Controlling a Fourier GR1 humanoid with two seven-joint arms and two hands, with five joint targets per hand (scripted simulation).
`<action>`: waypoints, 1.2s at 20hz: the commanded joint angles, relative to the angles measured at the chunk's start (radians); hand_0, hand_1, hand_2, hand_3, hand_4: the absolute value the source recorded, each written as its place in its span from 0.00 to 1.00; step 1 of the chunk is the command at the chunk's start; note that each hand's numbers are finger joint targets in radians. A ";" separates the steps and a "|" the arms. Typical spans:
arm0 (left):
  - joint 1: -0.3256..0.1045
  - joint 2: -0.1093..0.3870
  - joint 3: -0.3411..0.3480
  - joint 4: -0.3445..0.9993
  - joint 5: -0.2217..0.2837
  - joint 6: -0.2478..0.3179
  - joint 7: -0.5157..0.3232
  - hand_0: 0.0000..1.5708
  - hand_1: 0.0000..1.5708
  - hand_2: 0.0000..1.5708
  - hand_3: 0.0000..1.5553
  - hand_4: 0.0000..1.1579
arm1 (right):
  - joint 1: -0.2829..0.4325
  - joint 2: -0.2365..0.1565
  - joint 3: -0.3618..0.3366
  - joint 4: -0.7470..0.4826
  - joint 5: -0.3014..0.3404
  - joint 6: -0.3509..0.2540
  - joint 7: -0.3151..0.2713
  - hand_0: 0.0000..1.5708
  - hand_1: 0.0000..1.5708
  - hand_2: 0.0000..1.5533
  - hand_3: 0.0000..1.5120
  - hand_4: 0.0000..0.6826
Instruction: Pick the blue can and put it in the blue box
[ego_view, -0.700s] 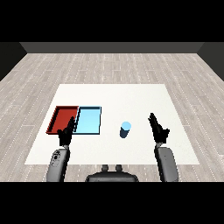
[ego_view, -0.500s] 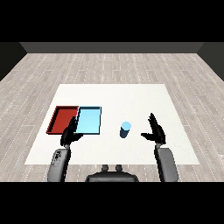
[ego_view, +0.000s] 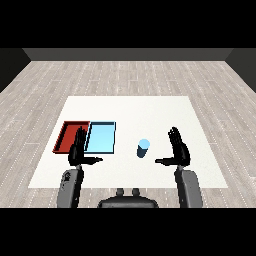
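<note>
The blue can (ego_view: 143, 148) stands upright on the white table, a short way right of the light blue tray (ego_view: 101, 137). My right hand (ego_view: 178, 150) is raised to the right of the can, fingers straight and thumb pointing toward it, with a gap between thumb and can. My left hand (ego_view: 77, 150) hovers open over the near edges of the two trays, thumb stretched out to the right. Neither hand holds anything.
The red tray (ego_view: 71, 135) lies against the left side of the light blue tray. The white table (ego_view: 130, 110) extends behind the trays and can, with wooden floor beyond its edges.
My right hand has turned palm-inward and shifted left toward the can, its thumb now extended. My left hand has opened flat and risen slightly over the trays.
</note>
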 joint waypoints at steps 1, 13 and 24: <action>-0.009 0.009 0.030 0.047 0.021 -0.037 -0.130 0.00 0.00 0.00 0.00 0.00 | -0.046 0.017 0.004 0.001 -0.016 -0.003 -0.004 0.00 0.00 0.00 0.00 0.00; -0.022 -0.015 -0.006 0.020 0.029 -0.011 -0.060 0.00 0.00 0.00 0.00 0.00 | 0.067 -0.017 -0.034 0.043 -0.038 0.072 -0.093 0.00 0.00 0.00 0.00 0.00; 0.049 -0.010 -0.003 -0.064 0.051 -0.020 -0.064 0.00 0.00 0.00 0.00 0.00 | -0.099 0.029 -0.038 0.283 -0.050 0.021 -0.084 0.00 0.00 0.00 0.00 0.00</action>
